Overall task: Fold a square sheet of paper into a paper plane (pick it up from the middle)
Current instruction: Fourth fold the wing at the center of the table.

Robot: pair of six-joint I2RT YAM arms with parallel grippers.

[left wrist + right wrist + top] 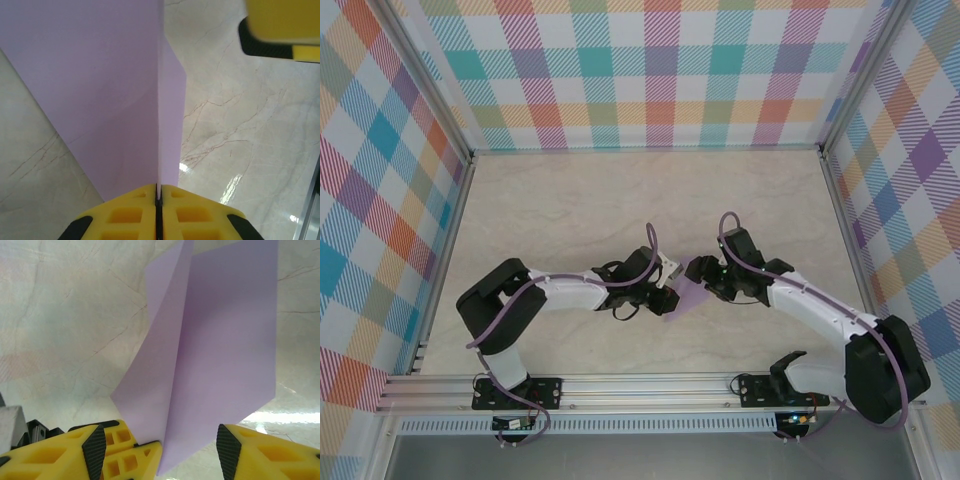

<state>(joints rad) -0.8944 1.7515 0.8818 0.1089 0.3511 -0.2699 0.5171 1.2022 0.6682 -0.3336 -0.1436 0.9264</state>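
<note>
Two arm bases (515,392) sit on the rail (650,385) at the near edge of my top feed, both arms bent inward so the wrists meet mid-table. Left gripper (667,288) and right gripper (708,272) face each other, just beside one another, with the lavender paper sheet (686,297) between them.

Left wrist feed: left gripper (158,194) is pinched tight on the sheet (115,100), its yellow fingers (125,217) pressed together with the paper coming out of the seam. The fold line runs straight up from the grip, with a broad panel to its left and a narrow one to its right. Past that, a yellow finger of the right gripper (280,20) sits in the top right corner, apart from the paper.

Right wrist feed: right gripper (157,440) is spread wide, a black-padded finger (50,457) on each side of the sheet's (225,350) lower corner. I can't tell if either pad touches it. The left gripper's fingertips (135,460) show at the sheet's bottom edge.

Marble-look tabletop (620,200) lies beyond, with plaid walls (650,70) at the far end.
</note>
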